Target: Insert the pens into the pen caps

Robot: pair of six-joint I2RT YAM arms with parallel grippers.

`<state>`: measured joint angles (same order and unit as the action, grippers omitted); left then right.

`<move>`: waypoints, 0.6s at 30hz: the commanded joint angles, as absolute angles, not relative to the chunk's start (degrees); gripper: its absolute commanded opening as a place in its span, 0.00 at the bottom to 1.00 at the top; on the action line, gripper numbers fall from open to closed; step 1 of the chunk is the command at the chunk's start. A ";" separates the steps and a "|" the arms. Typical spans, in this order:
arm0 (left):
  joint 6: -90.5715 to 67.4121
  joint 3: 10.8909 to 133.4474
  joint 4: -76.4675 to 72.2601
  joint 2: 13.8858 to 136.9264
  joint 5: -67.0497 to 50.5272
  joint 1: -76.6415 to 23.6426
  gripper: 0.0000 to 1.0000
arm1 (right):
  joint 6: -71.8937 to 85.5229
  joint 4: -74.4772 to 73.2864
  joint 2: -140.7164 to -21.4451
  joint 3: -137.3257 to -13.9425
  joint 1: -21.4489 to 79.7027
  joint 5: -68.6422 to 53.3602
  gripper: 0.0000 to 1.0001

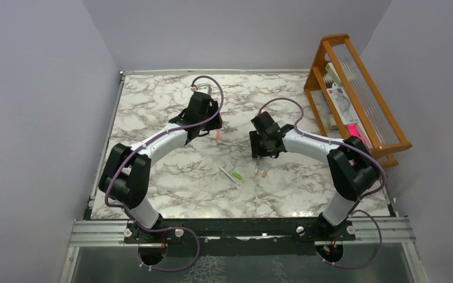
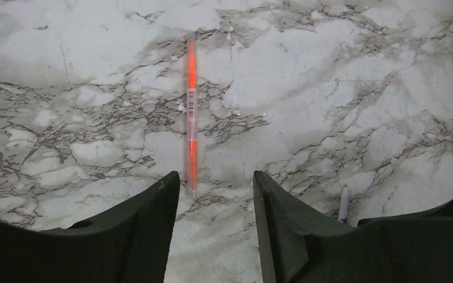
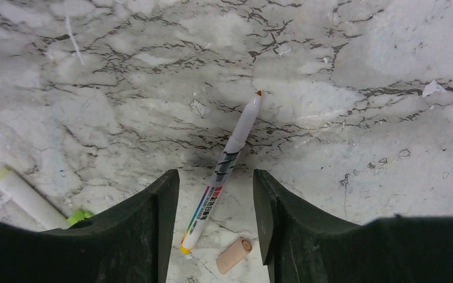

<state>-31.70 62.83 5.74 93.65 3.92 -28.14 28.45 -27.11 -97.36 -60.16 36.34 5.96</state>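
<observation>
Facing desk (image 2: 330, 88): left hand (image 2: 216, 180) released, orange pen (image 2: 191, 118) ahead; right hand (image 3: 216, 177) released, white pen (image 3: 223, 168) between fingers (image 3: 153, 230), tan cap (image 3: 234, 254) beside.

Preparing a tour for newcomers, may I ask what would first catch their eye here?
Two black-and-white robot arms arch over a marble-patterned table beside an orange wooden rack. The open left gripper faces a thin orange-red pen; the open right gripper frames a white marker pen near a tan cap.

Marble-patterned desk (image 1: 153, 112) in the middle, grey walls (image 1: 35, 88) on three sides. At the far right an orange wooden rack (image 1: 317, 66) stands on it, holding white packets (image 1: 340, 94) and something pink (image 1: 351, 128). Metal rail (image 1: 94, 233) along the near edge.
</observation>
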 commanded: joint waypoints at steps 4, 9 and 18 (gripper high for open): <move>-32.49 61.79 2.60 90.47 4.54 -28.22 0.51 | 32.40 -32.44 -102.06 -64.30 38.63 11.06 0.44; -32.89 61.69 2.26 90.28 3.81 -28.22 0.51 | 33.85 -31.75 -102.17 -63.11 38.76 9.90 0.27; -37.47 58.21 -5.57 89.83 -10.28 -28.13 0.52 | 34.63 -28.71 -99.01 -62.21 38.76 6.85 0.02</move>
